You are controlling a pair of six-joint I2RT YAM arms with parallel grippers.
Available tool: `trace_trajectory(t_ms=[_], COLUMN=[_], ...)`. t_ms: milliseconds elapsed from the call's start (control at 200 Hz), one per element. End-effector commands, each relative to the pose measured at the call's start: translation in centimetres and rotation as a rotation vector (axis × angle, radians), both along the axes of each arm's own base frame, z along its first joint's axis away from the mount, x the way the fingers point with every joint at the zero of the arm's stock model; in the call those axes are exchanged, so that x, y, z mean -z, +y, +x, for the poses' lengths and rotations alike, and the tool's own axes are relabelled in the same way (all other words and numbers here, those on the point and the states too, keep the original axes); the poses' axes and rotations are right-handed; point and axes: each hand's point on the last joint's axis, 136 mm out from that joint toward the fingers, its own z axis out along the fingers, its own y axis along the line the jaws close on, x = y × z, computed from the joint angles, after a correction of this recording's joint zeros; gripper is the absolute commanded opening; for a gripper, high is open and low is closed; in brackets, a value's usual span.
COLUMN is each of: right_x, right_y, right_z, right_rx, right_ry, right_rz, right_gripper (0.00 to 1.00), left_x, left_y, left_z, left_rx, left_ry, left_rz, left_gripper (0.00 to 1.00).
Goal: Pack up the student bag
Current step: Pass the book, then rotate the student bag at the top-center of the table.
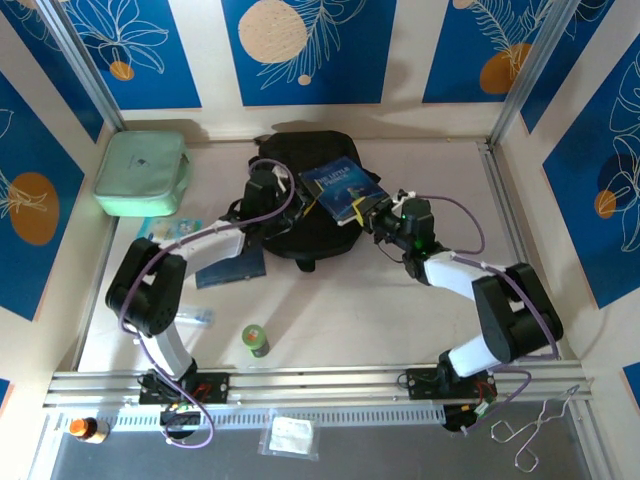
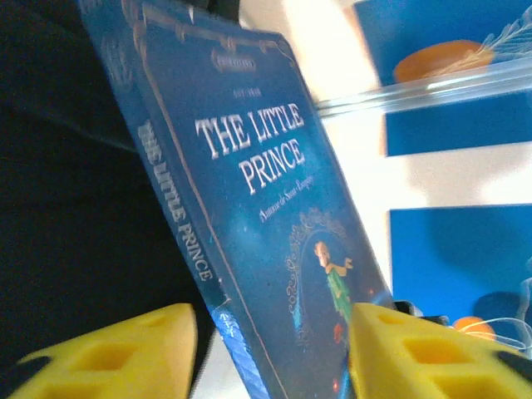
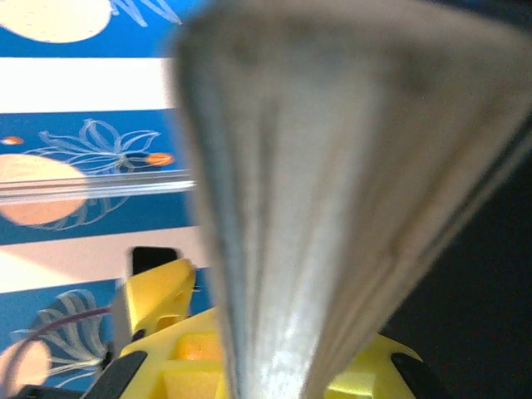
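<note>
The student bag point(image 1: 300, 152), a black fabric backpack, lies at the back middle of the table. Tilted above it is a blue book, "The Little Prince" point(image 1: 343, 188). My right gripper point(image 1: 376, 212) is shut on the book's right edge, and the page edges point(image 3: 332, 166) rise out of its yellow jaws point(image 3: 283, 366). My left gripper point(image 1: 296, 192) stands at the book's left side. It is open in the left wrist view point(image 2: 270, 349), with the book's lower corner point(image 2: 249, 208) between its yellow fingers point(image 2: 108, 353) and a gap beside the spine. The dark bag point(image 2: 66, 208) lies behind.
A mint green zip case point(image 1: 143, 172) sits at the back left. A blue booklet point(image 1: 235, 268), a clear packet point(image 1: 190, 318) and a small green bottle point(image 1: 256, 340) lie near the left arm. Metal forceps point(image 1: 535, 430) rest beyond the front rail, at the right.
</note>
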Motion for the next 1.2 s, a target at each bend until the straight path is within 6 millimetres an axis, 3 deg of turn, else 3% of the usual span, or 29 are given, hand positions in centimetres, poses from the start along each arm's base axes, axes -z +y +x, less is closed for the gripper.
trace_trajectory(t_ms=[0,275,500,660,775,880,995,1195], right_x=[-1.5,-2.6,-2.2,-1.9,-1.7,-1.6,-1.4,-1.3], right_y=[-2.0,-7.3,-10.8,-12.3,-12.8,-13.4,-14.2,-15.2], right_z=[-0.5,-2.6,-4.0,-4.7,-5.0,-5.3,-5.7,-6.1], right_rx=[0.025,0.103,0.165,0.199,0.205,0.213,0.228,0.245], right_ry=[-0.040,-0.038,0.003,0.020,0.030,0.040,0.047,0.063], right_rz=[-0.185,-0.416,-0.447,-0.435,-0.429,-0.425,-0.420,-0.386], right_gripper=[0.07,0.06,0.06,0.06,0.06,0.06,0.07,0.07], left_x=[3.0,9.6,12.7,14.0,13.4,11.5,8.8,6.2], left_y=[1.5,-0.7,-5.0,-9.1,-11.6,-11.9,-10.8,-7.8], left_z=[-1.3,-3.5,-5.4,-6.8,-7.2,-6.8,-6.2,-6.8], left_rx=[0.112,0.342,0.494,0.567,0.610,0.620,0.640,0.715], left_ry=[-0.014,0.067,0.123,0.155,0.137,0.085,-0.017,-0.149], left_rz=[0.261,0.422,0.436,0.383,0.352,0.364,0.474,0.699], left_gripper=[0.58,0.63,0.63,0.63,0.63,0.64,0.64,0.64])
